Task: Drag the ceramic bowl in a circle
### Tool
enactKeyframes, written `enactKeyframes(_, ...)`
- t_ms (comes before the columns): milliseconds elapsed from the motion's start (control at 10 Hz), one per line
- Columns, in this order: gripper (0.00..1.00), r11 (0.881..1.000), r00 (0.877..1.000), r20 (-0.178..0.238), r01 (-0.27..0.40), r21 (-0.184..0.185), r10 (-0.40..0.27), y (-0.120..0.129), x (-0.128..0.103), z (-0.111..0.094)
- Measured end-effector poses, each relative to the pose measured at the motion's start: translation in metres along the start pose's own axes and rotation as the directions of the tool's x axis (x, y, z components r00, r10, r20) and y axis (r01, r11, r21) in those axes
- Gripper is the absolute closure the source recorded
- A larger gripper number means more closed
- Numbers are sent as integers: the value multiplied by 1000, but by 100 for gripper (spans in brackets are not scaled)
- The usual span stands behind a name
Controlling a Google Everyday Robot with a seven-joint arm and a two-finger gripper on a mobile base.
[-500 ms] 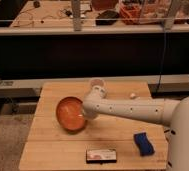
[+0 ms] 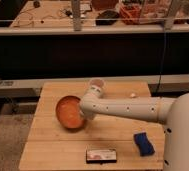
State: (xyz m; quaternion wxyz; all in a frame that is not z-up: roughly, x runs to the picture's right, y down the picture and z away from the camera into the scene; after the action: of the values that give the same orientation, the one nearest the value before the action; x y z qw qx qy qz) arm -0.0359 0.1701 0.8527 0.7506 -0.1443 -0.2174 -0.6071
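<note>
A wooden table [image 2: 48, 145] stands in front of a dark bench front, and the robot's white arm [image 2: 133, 107] reaches across it from the body [image 2: 185, 135] at the right edge toward the left. The gripper [image 2: 82, 115] sits at the arm's far end, pointing down at the right-hand side of the ceramic bowl [image 2: 65, 111]. The wrist covers most of it, but the claw stands spread apart. Whether it touches the rim or the inside of the bowl cannot be told. The bowl lies on the left half of the table, about midway between the back and front edges. Its glossy orange inside faces up and its right part is hidden behind the arm's end. Just behind the wrist, nearer the back edge, stands 1 pale pinkish cup [image 2: 96, 86], upright and apart from the bowl. A small white object [image 2: 133, 94] lies further right along the back of the table. In front of the arm, 1 blue sponge [image 2: 144, 143] lies near the right front corner. 1 flat dark packet [image 2: 101, 156] with a pale face lies close to the front edge, near its middle
</note>
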Motion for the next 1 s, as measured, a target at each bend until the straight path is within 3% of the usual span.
enactKeyframes(500,22,1000,1000,-1,-3,19,3,-8,1,1)
enactKeyframes(800,47,998,999,9,-32,55,31,-9,6,4)
enactKeyframes(1000,56,996,998,11,-58,70,57,-6,9,3)
